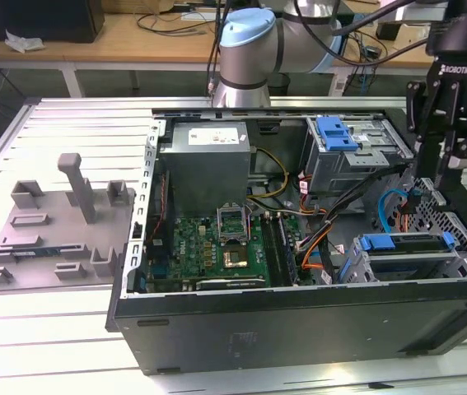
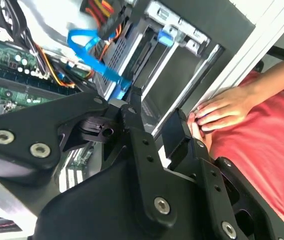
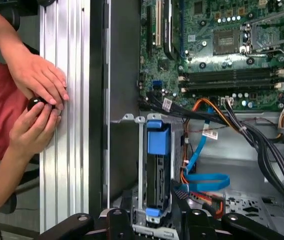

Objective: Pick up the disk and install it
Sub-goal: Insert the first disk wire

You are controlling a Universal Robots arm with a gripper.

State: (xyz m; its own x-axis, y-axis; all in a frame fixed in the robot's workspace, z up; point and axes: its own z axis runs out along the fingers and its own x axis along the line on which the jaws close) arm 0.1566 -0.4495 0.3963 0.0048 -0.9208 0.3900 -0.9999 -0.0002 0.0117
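Nearest, the gripper hangs part open and empty over the disk, which sits blue-framed inside the near cage at the exterior view's right. A good grasp likely means centring on that frame, clear of the blue cable. Count: one disk, two cages, two human hands.

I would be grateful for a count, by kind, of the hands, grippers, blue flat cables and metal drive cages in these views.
Hands: 2
Gripper: 1
Blue flat cable: 1
Metal drive cages: 2, upper and lower
Total: 6
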